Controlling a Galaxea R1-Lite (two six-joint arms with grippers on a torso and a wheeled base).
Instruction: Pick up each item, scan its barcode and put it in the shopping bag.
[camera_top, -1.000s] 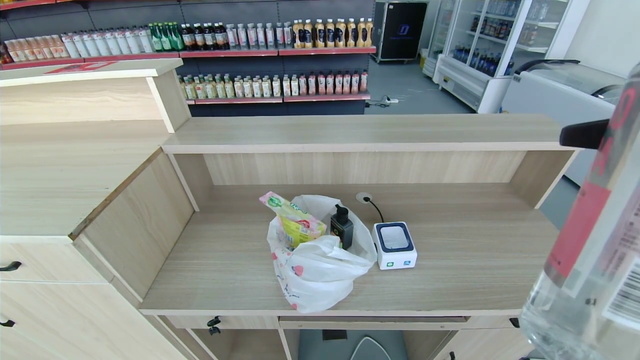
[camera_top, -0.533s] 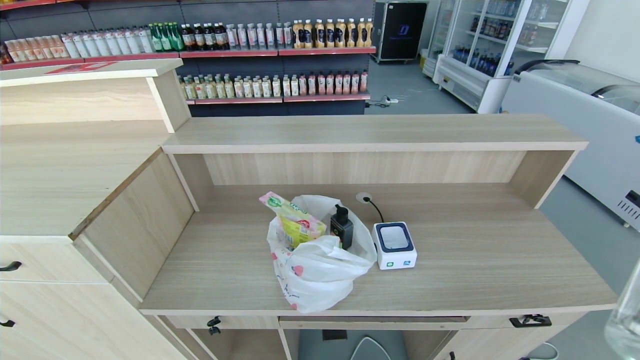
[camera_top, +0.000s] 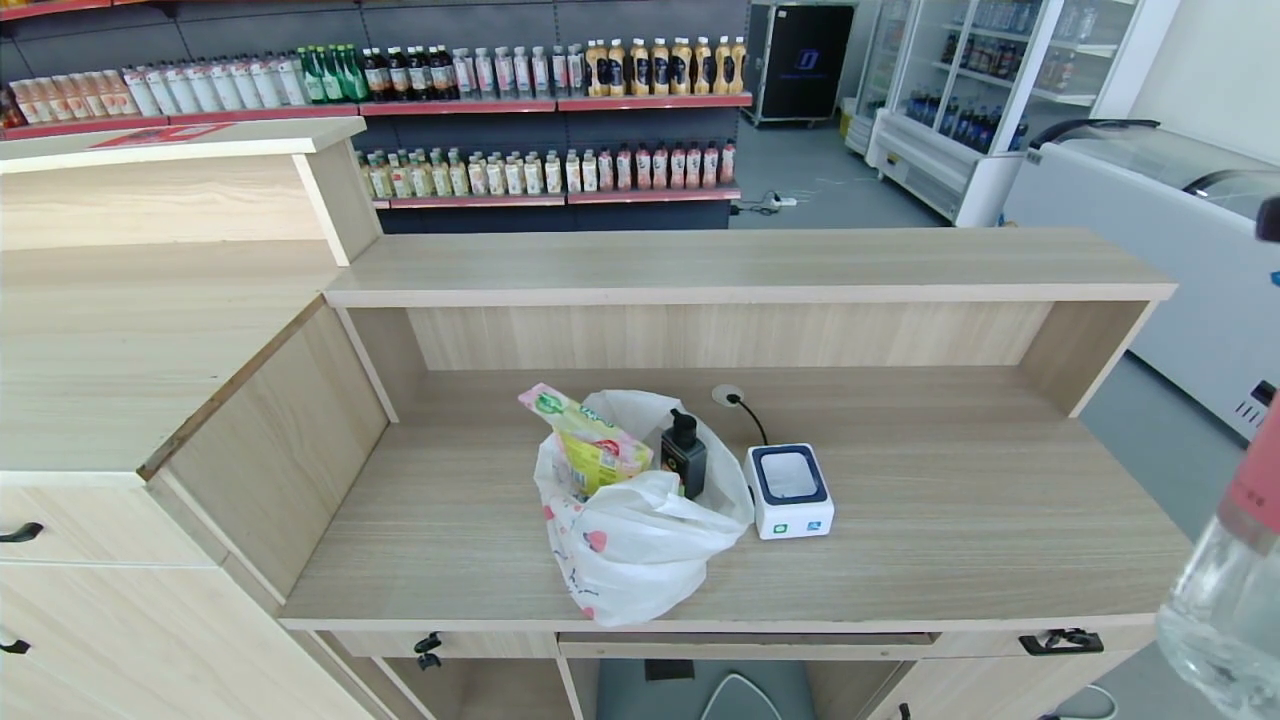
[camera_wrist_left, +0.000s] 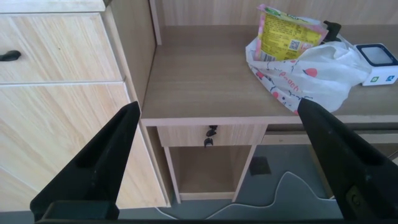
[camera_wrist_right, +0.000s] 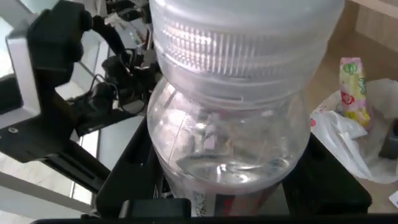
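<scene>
Clear bottle (camera_wrist_right: 230, 124) clamped in right gripper (camera_wrist_right: 227, 186) | left gripper (camera_wrist_left: 217, 106) spread, empty | turn barcode flat toward scanner (camera_top: 789, 490) window

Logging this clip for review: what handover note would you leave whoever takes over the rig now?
Left pincer: open, empty, in front of the light wooden counter.
Right pincer: shut on a clear plastic water bottle with red label, off the counter's right end.
Done: yellow-green snack pouch and dark pump bottle sit in the white plastic shopping bag, beside the white box-shaped scanner.
Left: scan the water bottle, bag it.
</scene>
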